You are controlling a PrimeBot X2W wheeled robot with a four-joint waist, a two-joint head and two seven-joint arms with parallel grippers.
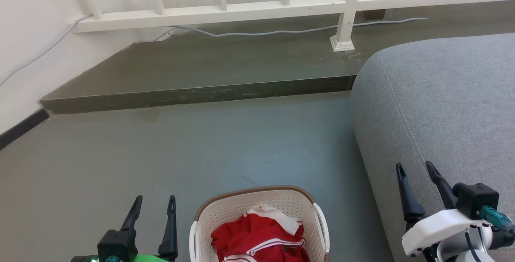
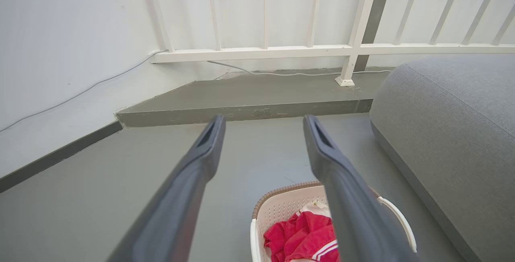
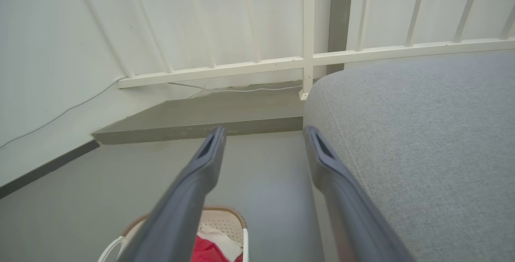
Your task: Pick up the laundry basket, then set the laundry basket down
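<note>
From my console, the head view has the left gripper (image 1: 155, 199) at about 7 o'clock, its two dark fingers spread and pointing up, released, with nothing between them and clear of the basket's near handle. At 6 o'clock is the laundry basket (image 1: 229, 210), cut off by the bottom edge, so I can't see its base. I judge it to be resting on the grey floor (image 1: 201, 145), with a red and white garment (image 1: 257, 238) heaped inside. Over at 4 o'clock the right gripper (image 1: 414, 166) is likewise spread and empty, hanging above the edge of the grey sofa (image 1: 442, 105) and well apart from the basket. A basket down on the floor with both grippers free fits either the moment ahead of a lift or the moment after it has been set down again, and I can't tell which. Any two-handed hold would need one gripper at each white side handle, at the basket's 9 and 3 o'clock, and the sofa leaves the right arm little room
</note>
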